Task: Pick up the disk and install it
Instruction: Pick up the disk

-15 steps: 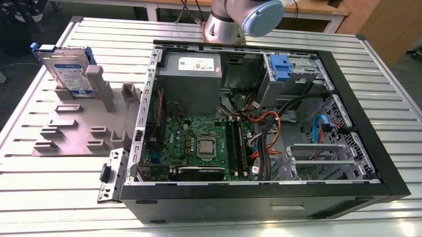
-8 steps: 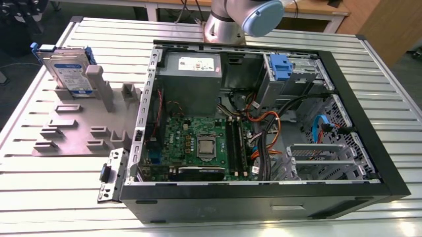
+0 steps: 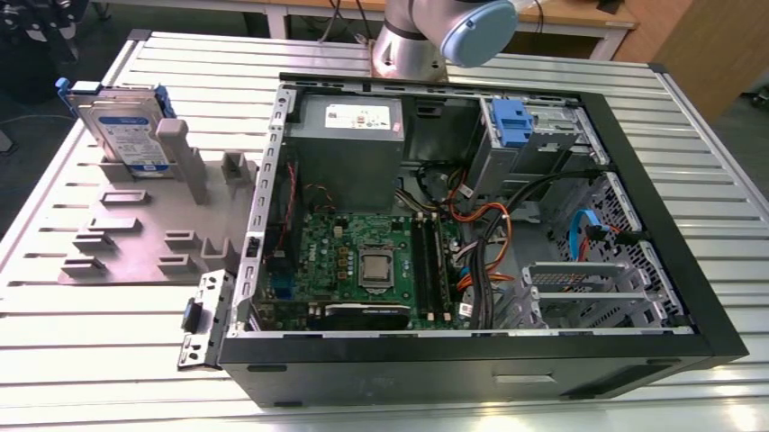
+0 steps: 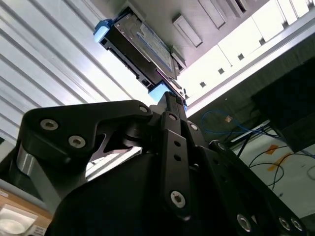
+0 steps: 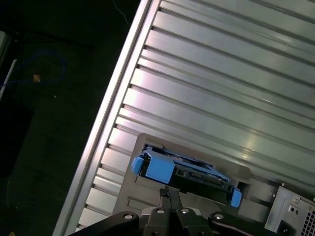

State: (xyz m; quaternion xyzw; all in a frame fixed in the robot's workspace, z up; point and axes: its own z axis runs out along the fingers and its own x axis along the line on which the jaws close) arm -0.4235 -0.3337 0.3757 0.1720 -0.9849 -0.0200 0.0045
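Note:
The disk (image 3: 122, 127) stands on edge in a slot of a grey holder (image 3: 142, 236) at the exterior view's far left, its white-and-blue label facing out and a blue bracket around it. In both wrist views the disk (image 4: 141, 43) (image 5: 183, 171) lies just beyond my gripper's tips, apart from them. My gripper (image 5: 169, 193) (image 4: 173, 100) is shut, its black fingers pressed together with nothing between them.
An open black computer case (image 3: 625, 180) lies on the slatted metal table (image 3: 72, 333), showing the motherboard, cables and a grey drive cage with a blue handle (image 3: 511, 118). The arm's base (image 3: 415, 40) stands behind the case. The table's edge (image 5: 110, 105) runs near the holder.

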